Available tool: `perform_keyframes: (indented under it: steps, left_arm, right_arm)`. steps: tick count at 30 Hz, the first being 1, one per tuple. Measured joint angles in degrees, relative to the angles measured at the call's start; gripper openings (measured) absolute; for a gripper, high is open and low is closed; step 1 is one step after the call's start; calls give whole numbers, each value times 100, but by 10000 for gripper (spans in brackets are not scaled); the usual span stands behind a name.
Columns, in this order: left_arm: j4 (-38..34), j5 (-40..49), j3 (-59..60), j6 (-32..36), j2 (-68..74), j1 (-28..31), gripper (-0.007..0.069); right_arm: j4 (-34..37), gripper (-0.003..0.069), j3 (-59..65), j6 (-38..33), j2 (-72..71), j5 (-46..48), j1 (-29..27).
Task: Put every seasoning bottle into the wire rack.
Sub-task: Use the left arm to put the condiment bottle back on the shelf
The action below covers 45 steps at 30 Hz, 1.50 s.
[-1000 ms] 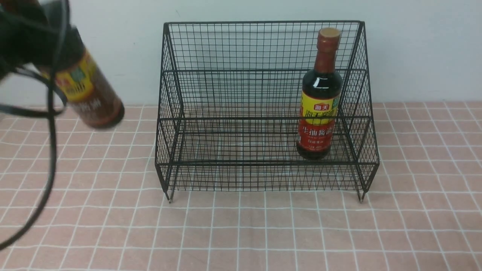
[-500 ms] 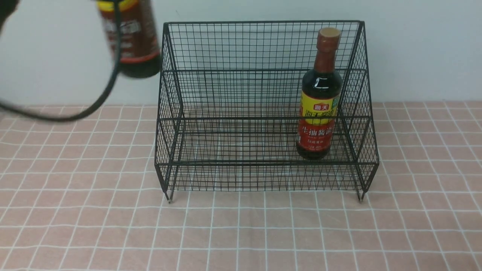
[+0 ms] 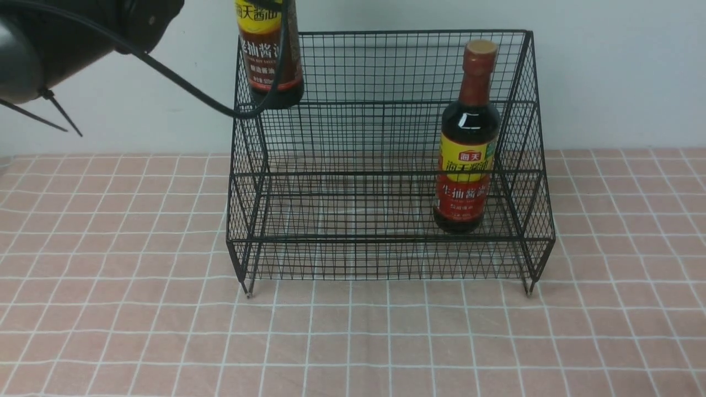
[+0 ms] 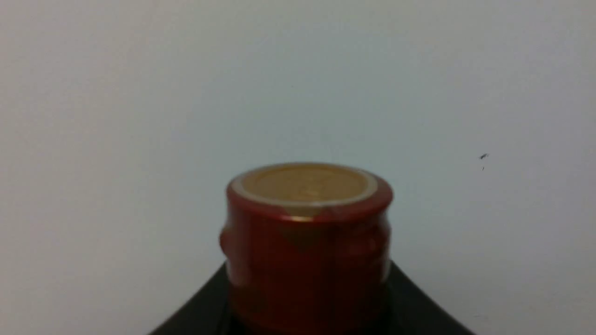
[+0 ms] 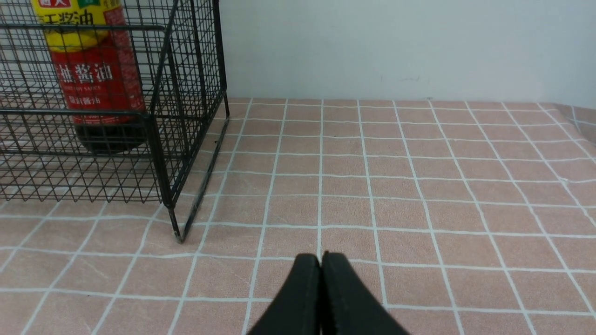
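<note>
1. Noted the brown-labelled bottle [image 3: 269, 55], dark glass with a reddish neck, tan cap and yellow upper label, hanging upright in the air at the left end of the black wire-mesh two-tier rack [image 3: 380, 237], base clear of both tiers.
2. Could not see the left fingers in any view; judged them clamped on that bottle, with no other support in sight and its cap [image 4: 305, 184] close before the left wrist camera.
3. Judged the long axis vertical and the tiers below the base; probably a lowering next, though depth over front or rear tier impossible to tell.
4. Found the red-labelled bottle [image 3: 466, 165], same glass and cap, standing upright on the lower front tier near the right wall.
5. Saw the right fingers [image 5: 302, 298] pressed together, empty, low over the pink tiled worktop [image 5: 419, 186], near the rack's right front foot and well apart from the held bottle; left arm [image 3: 49, 44] plainly the nearer.
</note>
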Motion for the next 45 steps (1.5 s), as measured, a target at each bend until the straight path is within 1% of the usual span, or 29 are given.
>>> perform_keyframes:
  steps: [22,25,31,34,37,40,45]
  left_arm:
    - [-5,-245,-216,8,224,0,248]
    - [0,-411,-216,13,277,0,248]
    - [79,-1015,-216,38,412,0,248]
    - [141,-1059,-216,38,412,-6,248]
    - [176,-917,-216,38,412,-6,248]
    - [182,-549,-216,38,447,-6,248]
    - [175,303,-216,-16,598,-21,248]
  right_arm:
    - [0,-14,0,-2,0,0,0]
    - [0,-14,0,-2,0,0,0]
    - [0,-14,0,-2,0,0,0]
    - [0,-14,0,-2,0,0,0]
    - [0,-14,0,-2,0,0,0]
    - [0,-14,0,-2,0,0,0]
    - [0,-14,0,-2,0,0,0]
